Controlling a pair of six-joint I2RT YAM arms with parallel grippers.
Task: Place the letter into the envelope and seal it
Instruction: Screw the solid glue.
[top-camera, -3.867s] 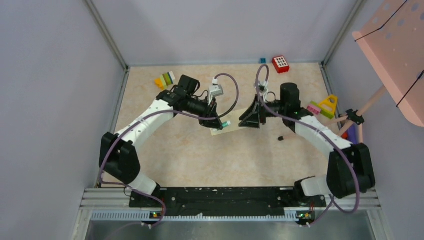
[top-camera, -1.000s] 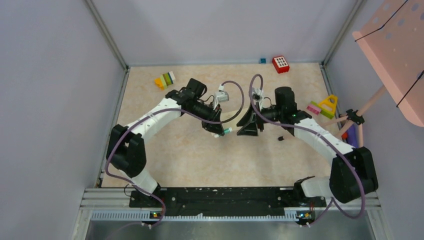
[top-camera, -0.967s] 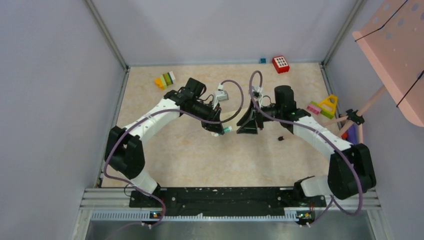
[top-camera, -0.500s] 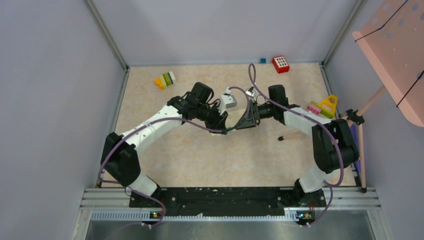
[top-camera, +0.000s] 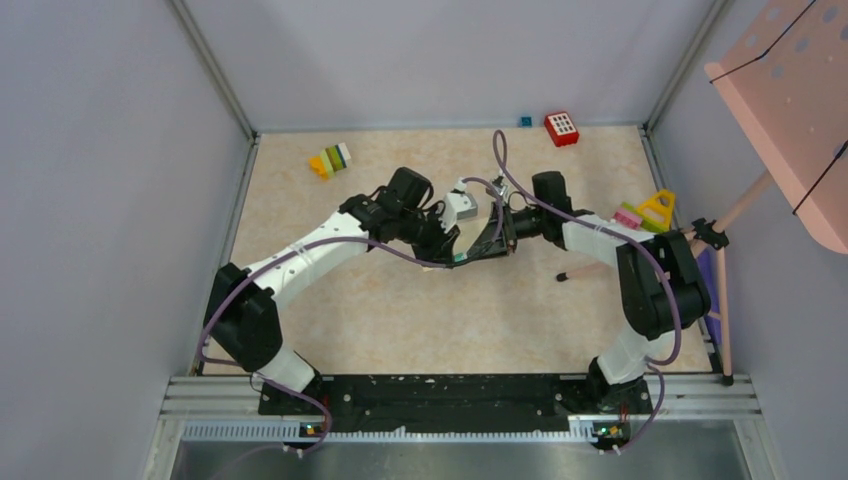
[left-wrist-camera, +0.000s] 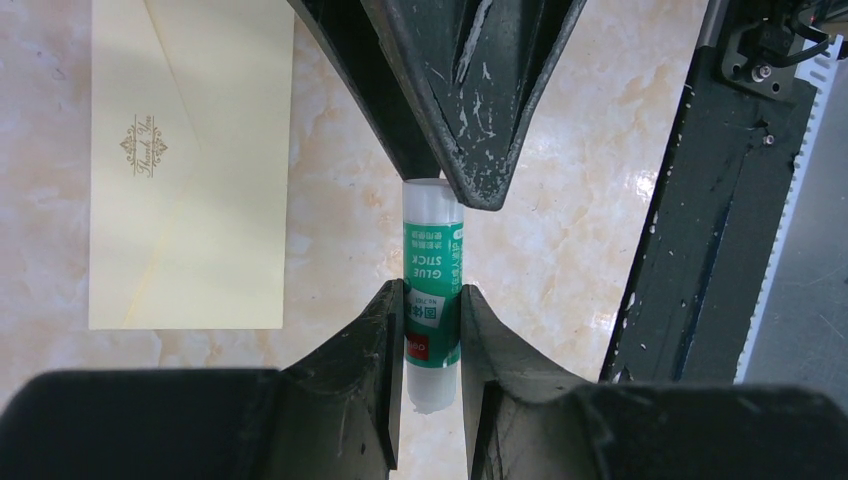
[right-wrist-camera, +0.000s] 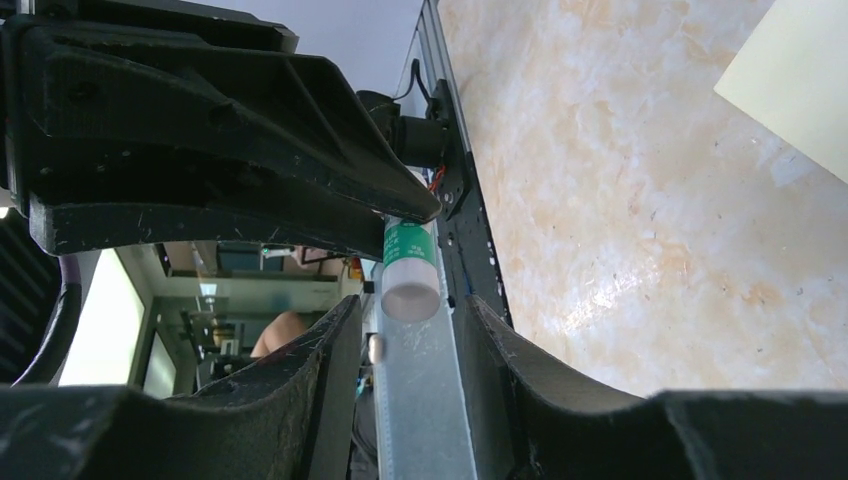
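From above, two arms reach forward and bend inward, elbows out. The left gripper (top-camera: 453, 247) and the right gripper (top-camera: 484, 243) meet nose to nose over the middle of the table (top-camera: 400, 320), with one glue stick (top-camera: 459, 258) between them. One red block (top-camera: 561, 128) lies at the far edge. In the left wrist view, the left gripper's two fingers (left-wrist-camera: 385, 340) are clamped on the green-labelled body of the glue stick, and the right gripper's two fingers come down from the top of the view around its clear cap. The one envelope (left-wrist-camera: 220, 150) lies flat on the table to the left of the stick, flap folded onto its face, clear of all fingers. In the right wrist view, the right gripper's two fingers (right-wrist-camera: 335, 370) stand either side of the cap; I cannot tell whether they press on it. One corner of the envelope shows at upper right, well apart from them.
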